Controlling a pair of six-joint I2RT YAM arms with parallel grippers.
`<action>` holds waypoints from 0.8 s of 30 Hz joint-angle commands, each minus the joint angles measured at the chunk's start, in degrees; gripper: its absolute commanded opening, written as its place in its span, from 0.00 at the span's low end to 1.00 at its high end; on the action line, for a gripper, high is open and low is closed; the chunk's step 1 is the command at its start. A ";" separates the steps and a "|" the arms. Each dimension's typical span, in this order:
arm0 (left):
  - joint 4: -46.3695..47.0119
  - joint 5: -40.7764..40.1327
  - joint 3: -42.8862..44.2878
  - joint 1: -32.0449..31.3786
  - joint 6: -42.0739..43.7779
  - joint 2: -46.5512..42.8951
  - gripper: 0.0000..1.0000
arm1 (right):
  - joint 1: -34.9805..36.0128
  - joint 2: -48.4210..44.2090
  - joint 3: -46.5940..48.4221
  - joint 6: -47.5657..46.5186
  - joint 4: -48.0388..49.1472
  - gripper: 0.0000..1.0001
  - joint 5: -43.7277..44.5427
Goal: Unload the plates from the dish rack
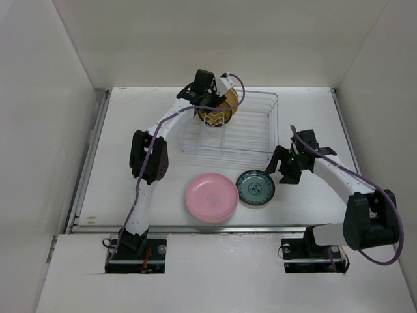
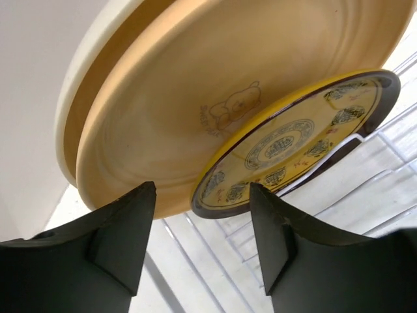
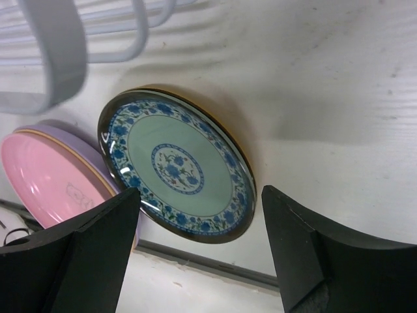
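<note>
White walls (image 1: 45, 98) close in a white table (image 1: 124, 189) on three sides, with a metal rail along the table's near edge.

At the back, left of centre, the left gripper (image 1: 207, 98) hangs over the left rear corner of the dish rack (image 1: 251, 130), where three plates stand on edge between the wire dividers. In the left wrist view a cream plate (image 2: 68, 111) is hindmost. A tan plate (image 2: 215, 85) with a faint bear mark stands against it. A smaller amber patterned plate (image 2: 293, 143) with a dark rim leans in front. The left gripper (image 2: 202, 218) has its fingers partly open and holds nothing. The lower rims of the tan and amber plates sit just above and between the fingertips; whether either finger touches a rim I cannot tell.

Near the front, a pink plate (image 1: 210, 197) lies flat on the table outside the rack. The right wrist view shows it stacked on a lavender plate (image 3: 88, 149). Just to its right lies a blue-green patterned plate (image 1: 255, 188), close beside the pink one.

Right of that plate, off the rack's near right corner, the right gripper (image 1: 287, 171) hovers low with its fingers spread and nothing between them. In its own view the patterned plate (image 3: 176, 166) lies ahead of the open fingers (image 3: 107, 222), apart from them, with rack wire (image 3: 58, 52) at the upper left.
</note>
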 commanded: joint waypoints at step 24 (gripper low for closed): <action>-3.36 9.22 6.11 6.08 -9.81 1.37 0.00 | 2.76 0.30 10.94 -6.24 -3.27 0.80 -0.89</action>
